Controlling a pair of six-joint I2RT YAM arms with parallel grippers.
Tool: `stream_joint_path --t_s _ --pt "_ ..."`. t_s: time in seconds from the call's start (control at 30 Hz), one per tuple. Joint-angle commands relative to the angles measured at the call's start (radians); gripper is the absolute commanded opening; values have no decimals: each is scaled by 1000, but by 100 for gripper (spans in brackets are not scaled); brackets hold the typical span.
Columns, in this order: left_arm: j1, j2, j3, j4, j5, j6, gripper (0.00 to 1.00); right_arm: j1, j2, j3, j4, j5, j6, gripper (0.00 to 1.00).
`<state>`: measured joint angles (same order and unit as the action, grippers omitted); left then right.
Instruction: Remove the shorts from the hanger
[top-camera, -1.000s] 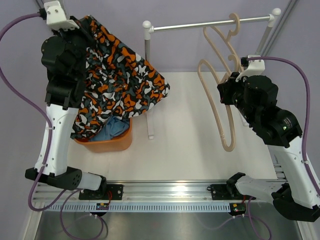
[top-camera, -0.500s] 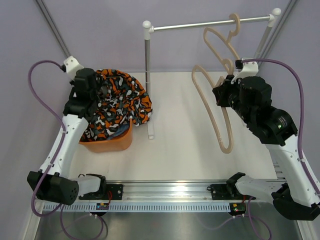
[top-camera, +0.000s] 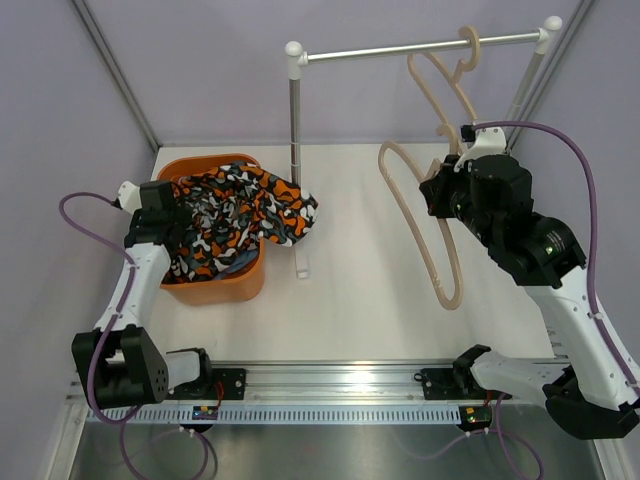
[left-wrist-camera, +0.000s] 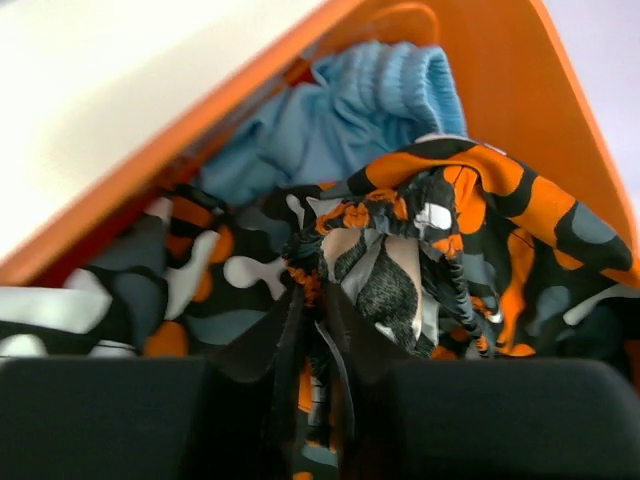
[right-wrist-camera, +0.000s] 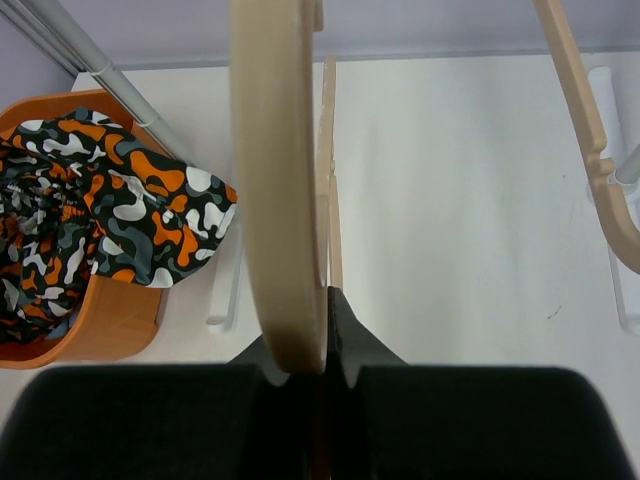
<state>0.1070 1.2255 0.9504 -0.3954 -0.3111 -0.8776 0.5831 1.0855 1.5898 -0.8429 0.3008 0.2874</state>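
In the top view the orange basket (top-camera: 215, 160) sits at 9 o'clock on the table; both shorts are in it and off the hanger; the camo shorts (top-camera: 245, 210) lie on top, with their long way running from 9 o'clock to 3 o'clock, and one end hangs over the basket rim toward the rail post (top-camera: 295, 150); the left gripper (top-camera: 165, 208) is at their 9 o'clock end and is the near one; its fingers are close together and pinch a bunched fold of the camo cloth; in its wrist view the blue shorts (left-wrist-camera: 350, 110) lie under the camo ones at 12 o'clock; I think it only needs to let go; the right gripper (right-wrist-camera: 325, 340) is well apart at 3 o'clock, pressed onto the bare hanger (right-wrist-camera: 275, 200); a second hanger (right-wrist-camera: 575, 110) hangs at 1 o'clock; nothing blocks the left gripper.
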Motion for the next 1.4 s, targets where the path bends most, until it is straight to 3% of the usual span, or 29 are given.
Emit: stream_joint_path --t_s 0.0,0.03,0.07,0.17,0.23,0.3,0.57,0.73,1.03,1.23,1.37 --pt "-1 0 -51 64 75 -84 24 -2 11 -4 45 -26 15 0" --pt "-1 -4 -61 63 67 -99 31 -2 11 -5 45 -26 16 0" --pt "0 -15 -73 66 63 -103 45 -2 11 -5 45 -26 16 0" --pt "-1 -57 -91 72 43 -93 60 -2 4 -13 45 -22 15 0" --pt "-1 -86 -73 53 33 -84 83 -2 -1 -11 42 -20 13 0" --pt "-1 -112 -62 50 33 -69 99 -3 -2 -10 42 -20 16 0" --pt "-10 -273 8 23 18 31 99 -2 -2 -11 42 -22 19 0" --pt "-47 -304 60 92 139 162 99 -2 1 -7 45 -23 21 0" --pt "-251 -39 307 112 230 387 99 -2 8 1 47 -32 32 0" --pt "-297 133 450 -22 172 378 99 -2 1 10 31 -16 21 0" --pt "-300 140 407 -13 161 345 99 -2 -7 6 27 -6 16 0"
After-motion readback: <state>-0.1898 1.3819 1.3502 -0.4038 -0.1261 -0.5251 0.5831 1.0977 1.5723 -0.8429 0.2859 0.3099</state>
